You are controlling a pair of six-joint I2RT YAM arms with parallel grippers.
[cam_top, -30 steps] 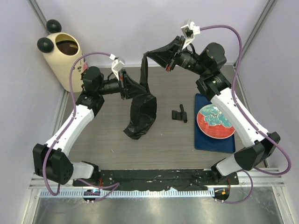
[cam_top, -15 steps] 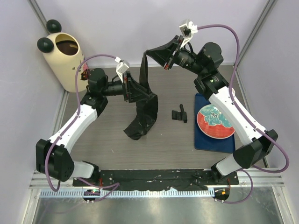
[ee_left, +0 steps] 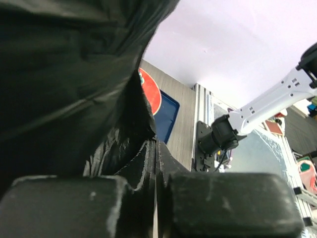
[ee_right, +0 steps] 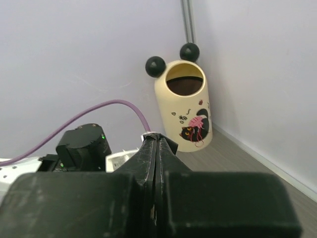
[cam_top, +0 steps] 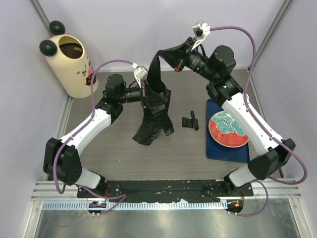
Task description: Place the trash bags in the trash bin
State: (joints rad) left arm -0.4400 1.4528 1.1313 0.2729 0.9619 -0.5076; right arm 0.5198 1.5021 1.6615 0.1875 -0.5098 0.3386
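Only halfway: the left gripper (cam_top: 148, 94) and right gripper (cam_top: 167, 54) both clench the black trash bag (cam_top: 151, 121), not yet inside the trash bin (cam_top: 69, 69).

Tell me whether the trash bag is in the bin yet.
Out: trash bag hangs between left hand and right hand, apart from the trash bin.

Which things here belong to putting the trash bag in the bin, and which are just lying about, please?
For the job: trash bag, pinched by the left gripper and right gripper; trash bin.
Lying about: red plate; blue tray under it; small black object.
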